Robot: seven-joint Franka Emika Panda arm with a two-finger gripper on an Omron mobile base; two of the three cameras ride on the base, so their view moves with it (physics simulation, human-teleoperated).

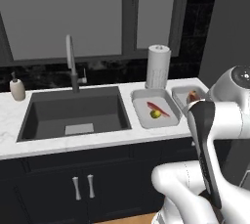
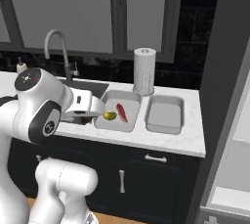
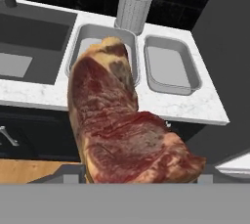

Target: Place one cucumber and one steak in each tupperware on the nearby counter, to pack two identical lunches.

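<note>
A large brown-red steak (image 3: 117,125) hangs close before the hand camera, hiding the fingertips; my gripper (image 2: 88,115) is shut on it, above counter height in front of the left tupperware (image 2: 128,100). A corner of the held steak (image 1: 193,95) peeks out behind my arm. The left tupperware (image 1: 141,95) holds a slim red steak (image 1: 157,108) and a yellow-green cucumber (image 1: 155,114), which sit side by side as the red steak (image 2: 121,112) and cucumber (image 2: 109,115). The right tupperware (image 2: 165,113) has nothing in it.
A paper towel roll (image 2: 144,70) stands behind the trays. The dark sink (image 1: 73,113) with its faucet (image 1: 72,66) lies to their left, and a soap bottle (image 1: 17,89) stands at the far left. A tall dark panel (image 2: 219,71) closes off the counter's right end.
</note>
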